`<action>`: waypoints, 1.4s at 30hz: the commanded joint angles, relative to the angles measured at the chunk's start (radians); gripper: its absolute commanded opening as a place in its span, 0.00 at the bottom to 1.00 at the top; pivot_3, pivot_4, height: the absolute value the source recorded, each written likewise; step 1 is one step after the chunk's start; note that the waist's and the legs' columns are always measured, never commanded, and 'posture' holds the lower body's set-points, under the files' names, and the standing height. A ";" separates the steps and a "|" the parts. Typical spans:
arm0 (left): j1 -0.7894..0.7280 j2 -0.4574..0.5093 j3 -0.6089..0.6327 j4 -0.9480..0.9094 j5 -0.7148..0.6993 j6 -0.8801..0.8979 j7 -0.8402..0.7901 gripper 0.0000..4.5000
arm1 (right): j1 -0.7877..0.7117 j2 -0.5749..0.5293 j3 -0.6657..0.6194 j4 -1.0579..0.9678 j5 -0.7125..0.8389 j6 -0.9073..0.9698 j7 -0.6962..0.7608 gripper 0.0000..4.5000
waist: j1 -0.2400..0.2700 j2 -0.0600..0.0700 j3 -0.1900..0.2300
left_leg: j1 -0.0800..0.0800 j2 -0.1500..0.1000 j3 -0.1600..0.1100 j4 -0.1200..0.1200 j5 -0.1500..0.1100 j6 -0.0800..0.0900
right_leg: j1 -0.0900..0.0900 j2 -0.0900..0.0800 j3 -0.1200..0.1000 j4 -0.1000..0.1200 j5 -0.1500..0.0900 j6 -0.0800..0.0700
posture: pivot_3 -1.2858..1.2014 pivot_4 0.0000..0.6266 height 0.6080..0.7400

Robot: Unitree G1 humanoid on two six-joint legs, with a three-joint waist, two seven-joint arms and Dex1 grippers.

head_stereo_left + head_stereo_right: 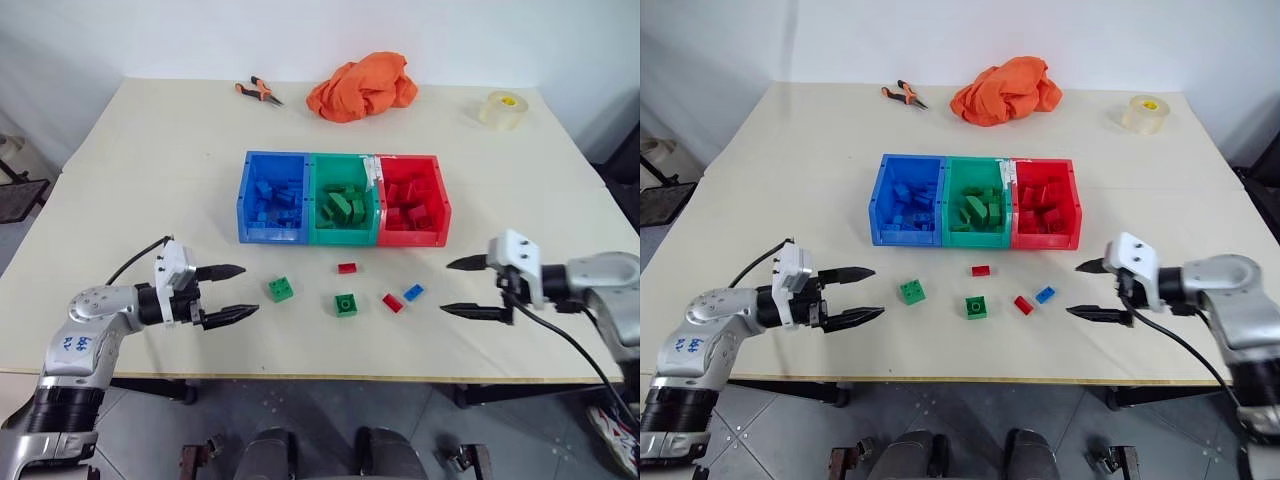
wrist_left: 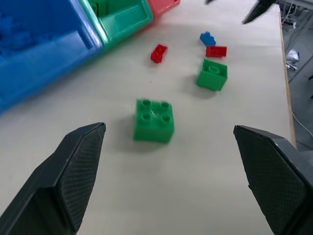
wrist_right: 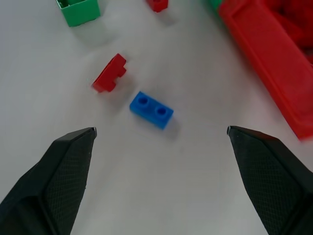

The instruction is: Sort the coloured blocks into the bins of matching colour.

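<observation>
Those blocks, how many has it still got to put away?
Most already lie in the bins. Five remain on the table: two green blocks, two red blocks, one blue block. Left gripper and right gripper are open and empty.

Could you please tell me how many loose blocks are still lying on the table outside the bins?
5: green blocks and, red blocks and, and a blue block, all in front of the bins.

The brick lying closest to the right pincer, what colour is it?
Blue: the small two-stud brick shows best in the right wrist view, ahead of the open right pincer.
</observation>
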 commanded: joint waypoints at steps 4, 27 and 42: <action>0.058 0.011 0.052 -0.124 -0.041 0.040 0.037 0.99 | -0.126 0.067 0.084 0.210 -0.083 -0.151 0.095 1.00 | 0.000 0.000 0.000 | 0.000 0.000 -0.001 0.000 0.000 0.000 | 0.001 0.000 0.000 0.000 0.000 0.000 | 0.52 0.24 1.00; 0.049 -0.015 0.073 -0.131 -0.054 0.050 0.089 1.00 | -0.167 0.126 -0.049 0.116 0.014 -0.021 0.053 0.10 | -0.003 0.000 0.000 | 0.000 0.000 -0.001 0.000 0.000 0.000 | 0.000 0.001 0.000 0.001 0.000 0.000 | 0.52 0.24 1.00; -0.025 -0.027 0.034 -0.031 -0.011 -0.022 0.071 1.00 | -0.572 0.584 0.010 0.308 -0.036 0.073 -0.324 0.10 | -0.027 -0.001 -0.001 | 0.000 0.001 0.002 -0.001 0.000 -0.002 | -0.011 0.002 -0.001 0.018 -0.001 -0.002 | 0.52 0.24 1.00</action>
